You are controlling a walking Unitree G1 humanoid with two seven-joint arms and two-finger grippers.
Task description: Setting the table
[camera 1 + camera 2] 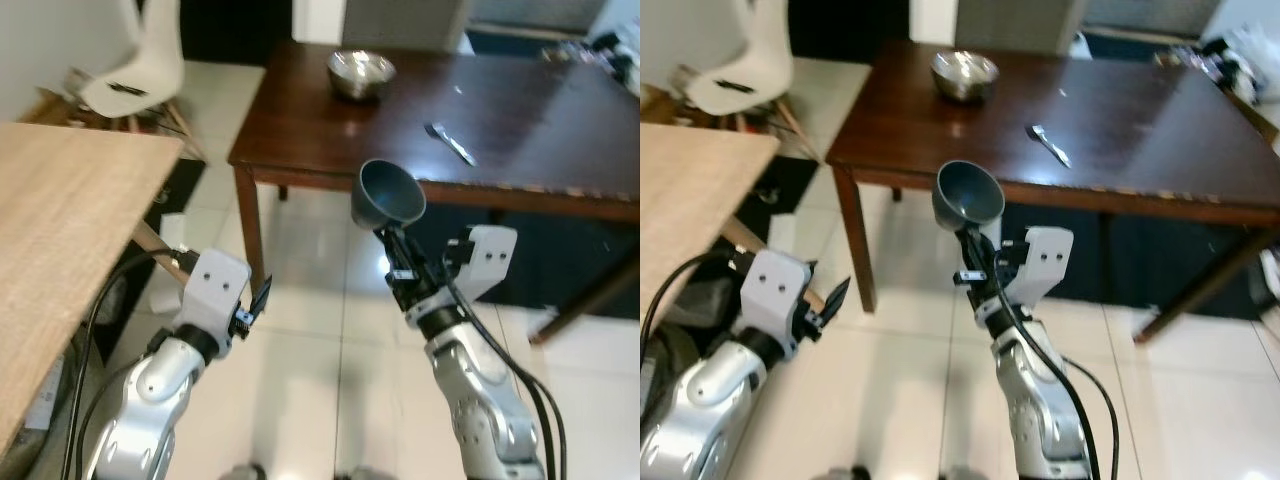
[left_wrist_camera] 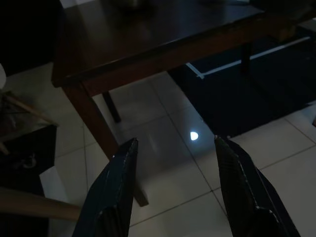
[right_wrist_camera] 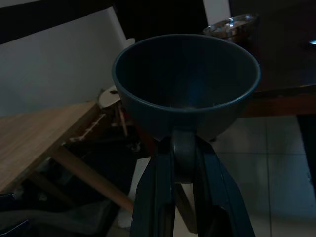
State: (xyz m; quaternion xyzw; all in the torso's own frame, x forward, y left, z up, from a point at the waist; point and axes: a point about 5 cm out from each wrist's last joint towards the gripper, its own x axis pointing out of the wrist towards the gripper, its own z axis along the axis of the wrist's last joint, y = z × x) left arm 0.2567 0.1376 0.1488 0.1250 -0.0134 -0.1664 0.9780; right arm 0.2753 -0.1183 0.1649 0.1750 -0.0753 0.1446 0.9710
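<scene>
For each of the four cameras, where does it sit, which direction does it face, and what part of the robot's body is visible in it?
Left eye view: on the head, looking forward and down at the dark table; both arms show, the right gripper holding a grey cup.
Right eye view: beside it, same scene; metal bowl and fork on the table.
Left wrist view: along the open left gripper, toward the table leg and floor.
Right wrist view: along fingers shut on the cup's handle.
Shared: both wrist views catch the table edge.

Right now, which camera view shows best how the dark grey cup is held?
The right wrist view: the right pincer is shut on the handle of the dark grey cup, seen close. Both eye views show the cup smaller, raised before the dark wooden table.
</scene>
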